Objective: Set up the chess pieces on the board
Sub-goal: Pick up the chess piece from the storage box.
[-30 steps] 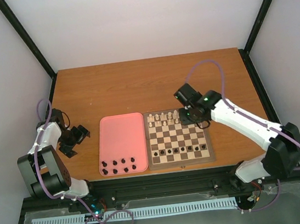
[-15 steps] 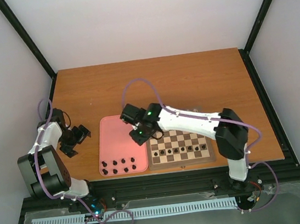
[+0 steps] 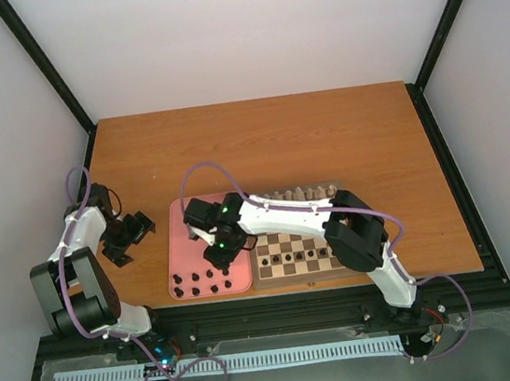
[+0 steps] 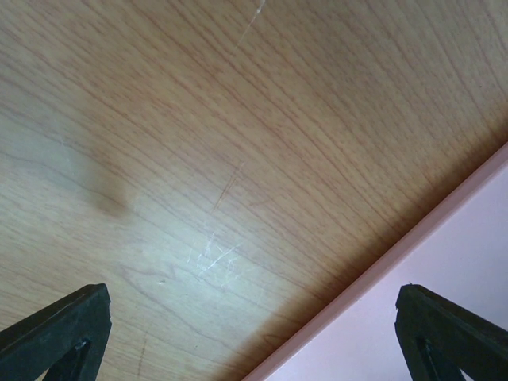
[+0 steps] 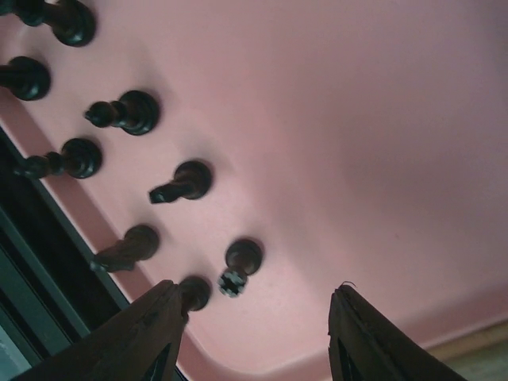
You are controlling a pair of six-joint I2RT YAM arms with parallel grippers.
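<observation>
The board (image 3: 310,236) lies right of the pink tray (image 3: 200,218). Cream chess pieces (image 3: 299,193) line its far edge and a row of dark ones (image 3: 294,259) stands near its front. Several dark chess pieces (image 3: 201,283) stand along the tray's near edge. My right gripper (image 3: 218,250) hangs open over the tray. In the right wrist view its open jaws (image 5: 254,308) hold nothing; a dark rook (image 5: 238,266) stands just ahead of them and another dark piece (image 5: 193,292) sits against the left finger. My left gripper (image 3: 132,231) hovers open above bare table.
The tray's pink floor (image 5: 357,119) stretches bare beyond the pieces. Its rim (image 4: 381,266) crosses the left wrist view, just right of my left gripper (image 4: 254,341). The black frame rail (image 3: 279,305) runs along the table's near edge.
My right arm has swung left from the board's far right corner to above the tray, and its jaws have opened wider. The left arm has not moved.
</observation>
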